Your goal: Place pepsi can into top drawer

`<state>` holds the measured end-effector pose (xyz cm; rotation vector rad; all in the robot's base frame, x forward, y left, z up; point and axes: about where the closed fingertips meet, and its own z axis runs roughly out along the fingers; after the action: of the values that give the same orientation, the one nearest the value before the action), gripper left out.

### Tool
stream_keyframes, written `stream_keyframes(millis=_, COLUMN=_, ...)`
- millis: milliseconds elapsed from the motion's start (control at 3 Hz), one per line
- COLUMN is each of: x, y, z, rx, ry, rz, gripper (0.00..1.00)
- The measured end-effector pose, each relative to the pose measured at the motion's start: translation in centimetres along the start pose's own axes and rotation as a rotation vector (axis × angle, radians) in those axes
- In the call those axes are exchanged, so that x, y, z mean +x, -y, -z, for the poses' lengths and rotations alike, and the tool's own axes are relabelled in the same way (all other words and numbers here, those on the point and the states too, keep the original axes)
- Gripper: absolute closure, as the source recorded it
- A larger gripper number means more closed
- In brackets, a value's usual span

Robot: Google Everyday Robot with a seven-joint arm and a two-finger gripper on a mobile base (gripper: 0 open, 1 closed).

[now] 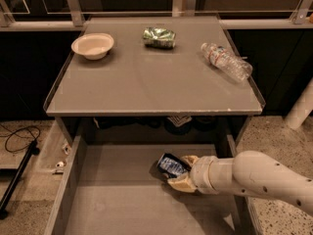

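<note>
The pepsi can [170, 166], dark blue with white markings, lies tilted between the tan fingers of my gripper [180, 173], low over the flat grey bottom of the open top drawer [117, 199]. The gripper is opening around the can and reaches in from the right on a white arm [264, 177]. The can is in the drawer's right-middle part, close to its floor; I cannot tell whether it touches.
On the grey tabletop [146, 82] above the drawer are a cream bowl [93, 45] at back left, a green dented can [159, 37] at back middle and a clear plastic bottle [226, 61] at right. A black cable and stand [17, 168] lie on the floor left.
</note>
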<state>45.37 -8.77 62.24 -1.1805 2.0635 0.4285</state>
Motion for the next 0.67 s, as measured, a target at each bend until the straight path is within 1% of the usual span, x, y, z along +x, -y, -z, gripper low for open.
stream_keyframes(millis=667, x=0.0, y=0.0, z=0.0, rx=0.0, ry=0.0, rz=0.0, gripper=0.35)
